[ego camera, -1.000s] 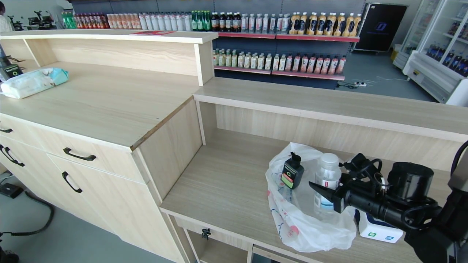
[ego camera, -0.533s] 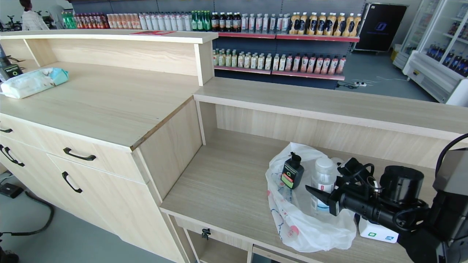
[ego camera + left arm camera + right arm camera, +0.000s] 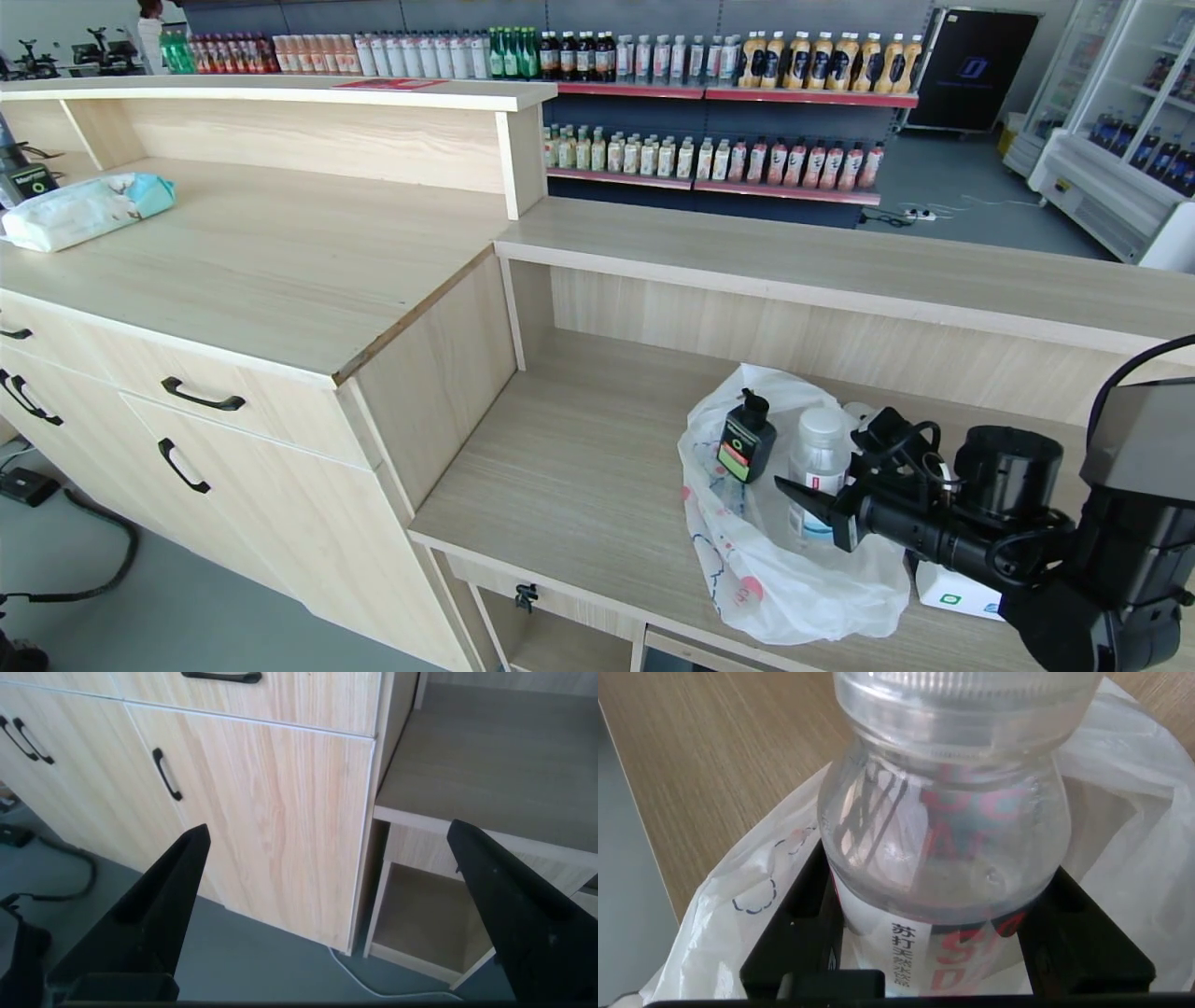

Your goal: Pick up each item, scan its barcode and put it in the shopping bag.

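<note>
**Head view: right pincer [image 3: 810, 502] clamped on clear plastic bottle [image 3: 819, 453] in white translucent plastic shopping bag [image 3: 794, 588]**

Right pincer sits low over the lower pale wood worktop [image 3: 579, 467], at the bag's mouth. Its black fingers are closed on either side of the clear plastic bottle, which has a white-and-red label and a clear ribbed cap. The bottle is roughly upright with its lower part down inside the bag; cannot tell if it touches the bottom. Right wrist view confirms the grip: bottle [image 3: 943, 840] is pinched between the two dark fingers [image 3: 811, 919], with bag plastic [image 3: 1148, 765] around it and worktop [image 3: 701, 756] beyond.

A dark pump bottle with a green-and-red label [image 3: 747, 439] also stands in the bag, just beside the clear one. A small white box with green and blue marks [image 3: 952, 595] sits on the worktop, touching the bag's right edge, partly hidden by the arm.

On the higher worktop [image 3: 261, 271], far left, lies a white-and-teal soft pack of wipes [image 3: 84, 210], with a dark device [image 3: 23, 177] just behind it.

In the left wrist view, the left pincer [image 3: 329, 831] is spread wide with nothing held, facing a pale wood cabinet door [image 3: 271, 812] with a black handle [image 3: 166, 773], above the grey floor [image 3: 243, 961].
</note>
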Tool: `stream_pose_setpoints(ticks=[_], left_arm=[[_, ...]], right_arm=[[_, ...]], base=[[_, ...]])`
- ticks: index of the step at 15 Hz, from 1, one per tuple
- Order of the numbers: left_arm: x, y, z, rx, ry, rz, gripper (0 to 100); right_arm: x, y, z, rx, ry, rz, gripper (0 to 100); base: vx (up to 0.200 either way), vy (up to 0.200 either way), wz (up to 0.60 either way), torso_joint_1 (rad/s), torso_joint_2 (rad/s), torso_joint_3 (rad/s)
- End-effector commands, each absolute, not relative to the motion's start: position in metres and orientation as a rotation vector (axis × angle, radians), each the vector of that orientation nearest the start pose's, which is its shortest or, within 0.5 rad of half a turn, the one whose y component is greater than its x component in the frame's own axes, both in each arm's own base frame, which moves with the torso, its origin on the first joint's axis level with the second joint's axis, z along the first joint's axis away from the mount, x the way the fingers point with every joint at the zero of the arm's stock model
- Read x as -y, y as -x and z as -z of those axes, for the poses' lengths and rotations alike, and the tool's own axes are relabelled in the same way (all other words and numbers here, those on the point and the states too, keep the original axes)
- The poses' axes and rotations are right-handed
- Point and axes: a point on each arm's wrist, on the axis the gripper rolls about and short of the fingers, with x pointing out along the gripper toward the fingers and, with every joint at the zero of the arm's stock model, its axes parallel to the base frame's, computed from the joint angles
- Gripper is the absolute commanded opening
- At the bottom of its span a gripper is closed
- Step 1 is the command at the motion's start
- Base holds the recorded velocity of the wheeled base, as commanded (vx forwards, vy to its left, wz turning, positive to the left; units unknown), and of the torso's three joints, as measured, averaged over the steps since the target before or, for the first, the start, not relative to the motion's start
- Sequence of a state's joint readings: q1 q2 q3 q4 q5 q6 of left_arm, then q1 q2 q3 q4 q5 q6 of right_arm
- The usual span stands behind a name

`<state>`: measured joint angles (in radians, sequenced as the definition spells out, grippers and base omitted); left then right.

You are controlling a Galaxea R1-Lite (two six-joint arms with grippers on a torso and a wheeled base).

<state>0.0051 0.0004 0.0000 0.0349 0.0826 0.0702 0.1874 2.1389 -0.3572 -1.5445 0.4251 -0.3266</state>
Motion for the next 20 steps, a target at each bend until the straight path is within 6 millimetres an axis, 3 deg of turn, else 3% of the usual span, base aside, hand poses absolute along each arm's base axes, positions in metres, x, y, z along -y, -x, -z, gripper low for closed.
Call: stream_pose_setpoints(ticks=[1, 20], left_arm=[[-0.002, 0.023, -0.072, -0.038, -0.072, -0.086, 100], [-0.002, 0.023, -0.072, -0.038, -0.072, -0.086, 100]], right_arm=[[-0.064, -0.29, -0.038, -0.151, 0.291, -0.644, 0], [-0.059, -0.301, -0.019, -0.179, 0.331, -0.633, 0]], base=[[0.0, 0.0, 0.0, 0.0, 0.0, 0.0], [0.0, 0.0, 0.0, 0.0, 0.0, 0.0]])
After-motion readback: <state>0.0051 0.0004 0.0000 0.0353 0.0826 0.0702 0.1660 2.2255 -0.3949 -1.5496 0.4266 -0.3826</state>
